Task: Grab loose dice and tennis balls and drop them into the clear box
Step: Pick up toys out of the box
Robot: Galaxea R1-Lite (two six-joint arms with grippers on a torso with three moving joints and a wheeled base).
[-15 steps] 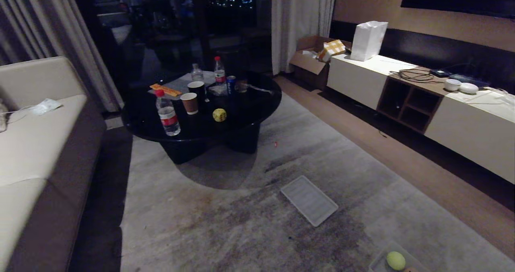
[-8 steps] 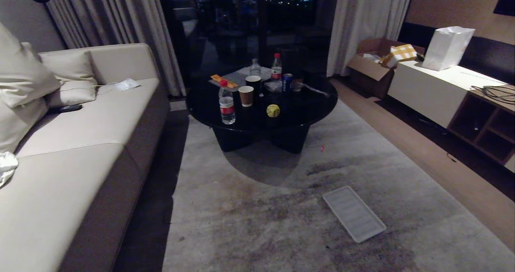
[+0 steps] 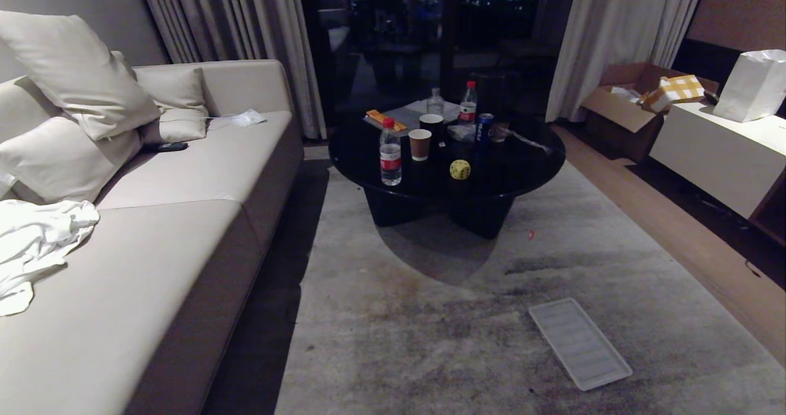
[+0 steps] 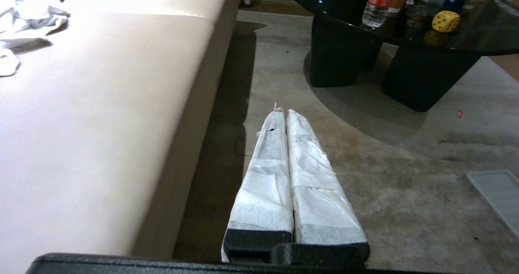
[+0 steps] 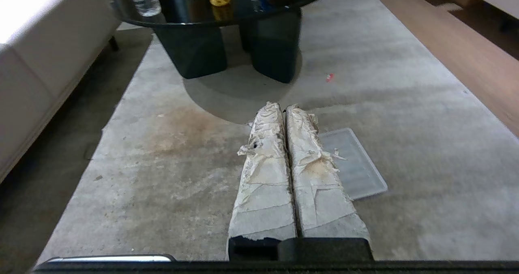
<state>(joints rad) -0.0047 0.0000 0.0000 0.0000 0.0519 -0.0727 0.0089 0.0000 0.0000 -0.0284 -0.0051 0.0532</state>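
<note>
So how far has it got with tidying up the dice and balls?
At least one tennis ball was already in the clear box earlier. The yellow die sits on the black table, and the lid lies on the rug; the box and balls are out of sight. The left gripper and right gripper are shut and empty.

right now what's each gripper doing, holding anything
Left gripper: closed, holding nothing, parked above the rug.
Right gripper: closed, holding nothing, parked above the rug.
</note>
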